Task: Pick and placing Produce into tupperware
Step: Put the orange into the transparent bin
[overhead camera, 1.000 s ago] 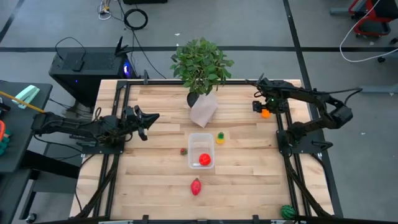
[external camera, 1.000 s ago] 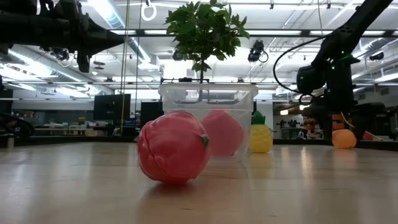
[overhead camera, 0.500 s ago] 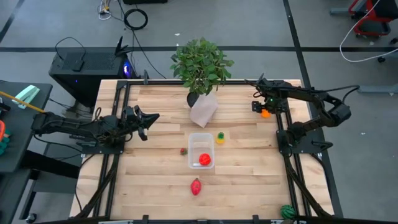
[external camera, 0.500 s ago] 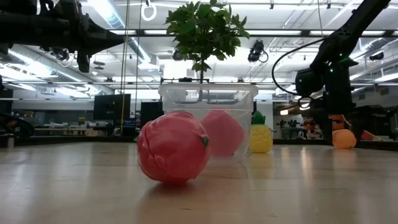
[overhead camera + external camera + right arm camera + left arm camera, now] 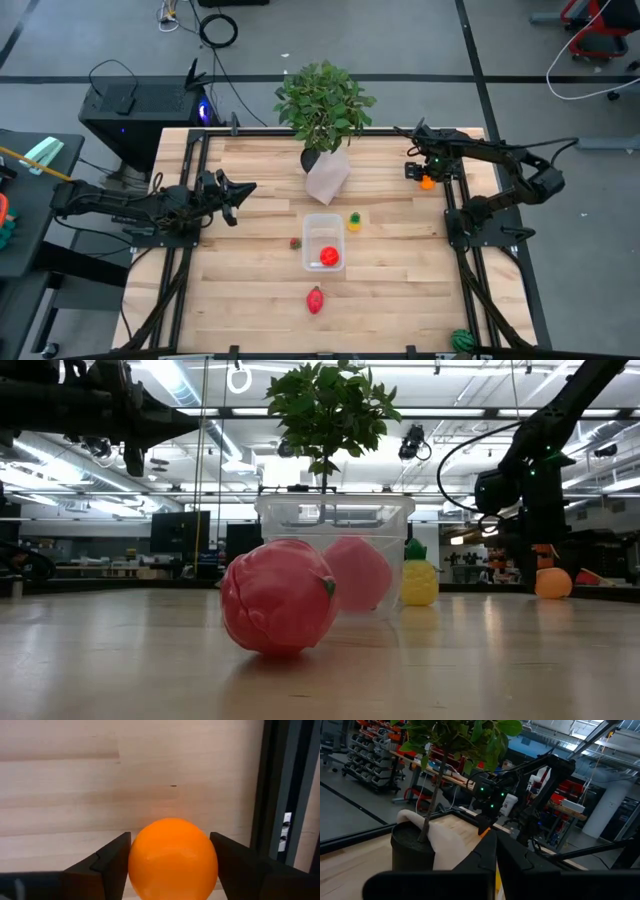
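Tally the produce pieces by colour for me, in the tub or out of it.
Red: 2, the red fruit in the tupperware and a tiny one beside it
Pinkish-red: 1
Yellow: 1, the pineapple
Orange: 1, between the right hand fingers
Striped green: 1
Total: 6

No legible text, label, brand or number anywhere. Nothing readable on the table, the arms or the room behind.
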{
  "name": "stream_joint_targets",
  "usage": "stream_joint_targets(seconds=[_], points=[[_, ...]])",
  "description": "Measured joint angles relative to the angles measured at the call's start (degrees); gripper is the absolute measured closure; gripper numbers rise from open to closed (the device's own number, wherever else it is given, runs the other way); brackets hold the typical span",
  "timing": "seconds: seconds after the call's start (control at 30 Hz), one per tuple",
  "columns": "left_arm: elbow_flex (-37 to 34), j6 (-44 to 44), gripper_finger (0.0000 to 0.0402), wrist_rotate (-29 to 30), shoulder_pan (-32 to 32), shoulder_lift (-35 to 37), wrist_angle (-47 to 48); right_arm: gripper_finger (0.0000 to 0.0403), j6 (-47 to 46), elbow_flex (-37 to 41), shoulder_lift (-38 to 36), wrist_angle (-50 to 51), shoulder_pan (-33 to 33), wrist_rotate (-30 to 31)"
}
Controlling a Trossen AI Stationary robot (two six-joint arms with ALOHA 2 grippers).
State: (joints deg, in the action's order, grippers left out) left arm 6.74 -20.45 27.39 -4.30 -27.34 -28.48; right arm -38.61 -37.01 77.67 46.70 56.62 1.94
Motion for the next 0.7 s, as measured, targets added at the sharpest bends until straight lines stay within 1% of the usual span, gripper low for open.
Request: stream_joint_targets(seconds=[0.13,0.23,0.33,0.4,0.5,0.57,0.7], points=[[0.0,0.0,0.0394,0.0,0.0,0.0,0.0,0.0133,1.1,0.0,-2.3,0.4,0.0,-1.3],[0.0,0.0,0.0393,0.0,0.0,0.0,0.0,0.0134,1.3,-0.2,-5.6,2.7,0.0,-2.2],[0.0,0.0,0.0383,0.0,0.0,0.0,0.0,0.014,2.9,-2.1,-10.0,6.6,-0.4,-2.7],[0.0,0.0,0.0377,0.0,0.0,0.0,0.0,0.0141,3.7,-4.0,-13.4,9.3,-1.1,-3.6],[0.0,0.0,0.0372,0.0,0.0,0.0,0.0,0.014,4.1,-7.9,-19.2,13.0,-3.3,-7.2],[0.0,0.0,0.0371,0.0,0.0,0.0,0.0,0.0137,4.1,-11.1,-22.8,15.6,-5.7,-9.2],[0.0,0.0,0.0378,0.0,0.0,0.0,0.0,0.0137,1.2,-18.7,-28.5,19.8,-11.4,-10.2]])
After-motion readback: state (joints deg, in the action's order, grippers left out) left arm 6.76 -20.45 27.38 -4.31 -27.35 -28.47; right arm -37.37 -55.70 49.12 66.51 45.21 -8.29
